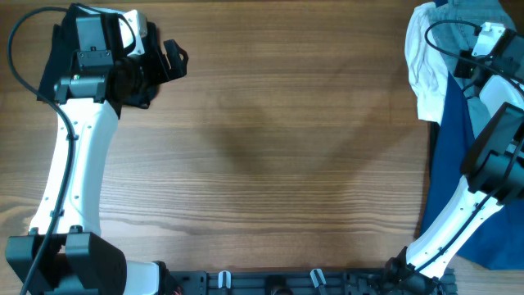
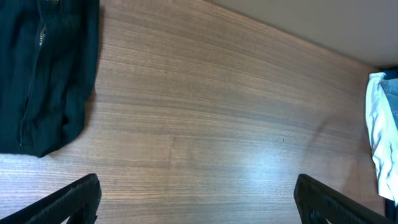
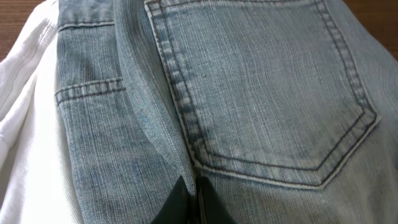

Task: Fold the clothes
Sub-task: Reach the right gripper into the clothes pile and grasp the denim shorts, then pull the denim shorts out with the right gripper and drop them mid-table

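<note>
Right wrist view: my right end effector [image 3: 194,200] is pinched narrow on a fold of the shorts [image 3: 261,93], which lie on the far-right pile. Risks: the thin grip could slip, or the white garment [image 3: 25,130] touching them could drag along. My left end effector [image 2: 196,196] is wide and empty over the surface [image 2: 217,124].

**Robotics laboratory bench.** A wood-grain table [image 1: 270,147] carried two white-and-black robot arms, the left arm [image 1: 78,164] at 8 o'clock and the right arm [image 1: 458,213] at 4 o'clock. Both were rooted in a black mounting rail [image 1: 286,283] at 6 o'clock, and a black cable [image 1: 11,47] looped at 10 o'clock. Test clothing lay at the margins: a black garment [image 1: 147,82] at 10 o'clock; a white garment [image 1: 426,74], dark-blue garment [image 1: 454,139] and denim shorts [image 3: 261,93] at 2 o'clock. A plain pale wall [image 2: 323,22] stood beyond the far edge.
</note>
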{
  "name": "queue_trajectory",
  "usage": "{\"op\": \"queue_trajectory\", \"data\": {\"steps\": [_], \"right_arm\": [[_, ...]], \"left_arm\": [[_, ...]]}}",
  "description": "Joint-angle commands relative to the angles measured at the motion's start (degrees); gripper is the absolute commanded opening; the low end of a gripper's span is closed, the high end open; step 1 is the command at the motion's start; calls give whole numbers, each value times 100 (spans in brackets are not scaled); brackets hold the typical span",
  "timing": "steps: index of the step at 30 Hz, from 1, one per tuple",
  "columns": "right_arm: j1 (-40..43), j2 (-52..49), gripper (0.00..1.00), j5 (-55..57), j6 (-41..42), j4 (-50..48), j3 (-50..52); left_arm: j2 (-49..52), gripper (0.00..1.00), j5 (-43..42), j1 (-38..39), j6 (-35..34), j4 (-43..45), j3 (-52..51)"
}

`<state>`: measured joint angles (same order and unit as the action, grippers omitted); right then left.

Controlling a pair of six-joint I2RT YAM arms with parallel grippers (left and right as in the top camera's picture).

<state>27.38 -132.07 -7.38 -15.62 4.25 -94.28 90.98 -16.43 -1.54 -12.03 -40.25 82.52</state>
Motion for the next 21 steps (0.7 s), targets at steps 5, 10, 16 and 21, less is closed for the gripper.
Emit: {"op": "queue_trajectory", "data": {"steps": [5, 10, 16, 21], "right_arm": [[26, 1867, 4, -1300, 61, 1010, -94], [-643, 3036, 4, -2153, -55, 2218, -94], [-2968, 3202, 4, -2302, 39, 3136, -92], [-5263, 2566, 4, -2114, 573, 2970, -92]], "left_arm": [[31, 92, -26, 20, 70, 426, 107], [-184, 83, -26, -26, 70, 730, 109], [-765, 90, -26, -651, 70, 407, 107], [-951, 96, -26, -1541, 122, -313, 107]]}}
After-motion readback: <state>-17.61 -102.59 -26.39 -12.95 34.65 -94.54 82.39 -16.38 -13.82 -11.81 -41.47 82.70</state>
